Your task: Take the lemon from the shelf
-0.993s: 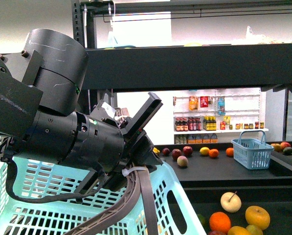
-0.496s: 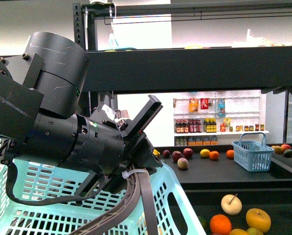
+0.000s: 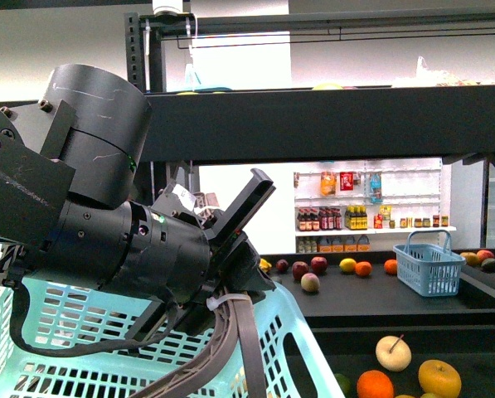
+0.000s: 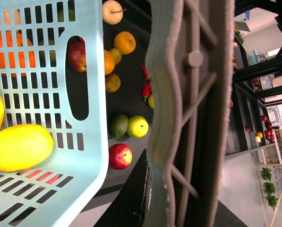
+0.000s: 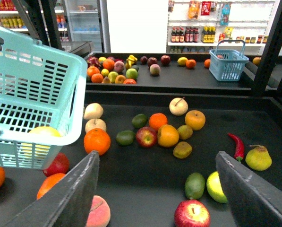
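The lemon (image 5: pixel 258 158) – as best it reads, the yellow fruit with a pointed end – lies on the dark deck of the shelf (image 5: pixel 145 184), just beside a red chili (image 5: pixel 237 144) and off towards the right claw's right-hand finger. The right claw (image 5: pixel 157 165) hangs low over the deck with its fingers spread wide and nothing between them. To do the pick well, I judge it should swing rightward until the lemon sits centred between the fingers, turn so they close across the fruit's short width, then come straight down clear of the chili and the yellow-green fruit (image 5: pixel 218 187) nearby. The skin is firm and rounded, so a square, moderate squeeze should keep it from squirting out. The left arm (image 3: pixel 106 224) is folded across the front view, its wrist angled over a pale-blue basket (image 5: pixel 37 85) that has yellow fruit (image 4: pixel 20 146) in it; whether the left claw (image 3: pixel 239 224) is open or closed – I cannot tell.
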